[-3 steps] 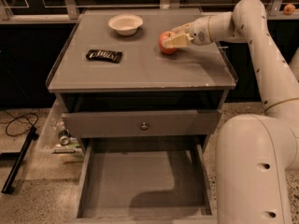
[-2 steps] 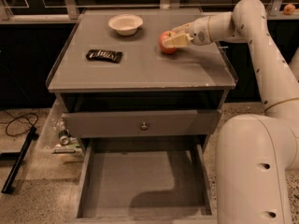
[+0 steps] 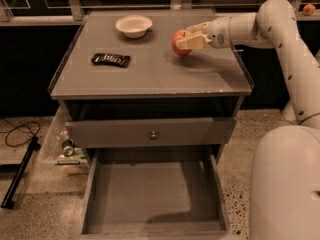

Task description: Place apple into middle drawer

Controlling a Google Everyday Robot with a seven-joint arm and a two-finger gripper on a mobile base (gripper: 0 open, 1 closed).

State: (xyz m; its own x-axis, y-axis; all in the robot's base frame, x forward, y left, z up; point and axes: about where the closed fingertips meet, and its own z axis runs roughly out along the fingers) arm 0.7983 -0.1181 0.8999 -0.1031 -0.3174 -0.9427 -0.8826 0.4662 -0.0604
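Gripping round red apple (image 3: 179, 45) | gripper (image 3: 189, 40) clamped on it above flat cabinet top (image 3: 150, 71) | deep grey middle drawer (image 3: 150, 196) open

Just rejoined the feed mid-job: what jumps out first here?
The gripper sits against the red apple at the back right of the cabinet top. Below, the middle drawer stands pulled wide open. A white bowl sits back left.
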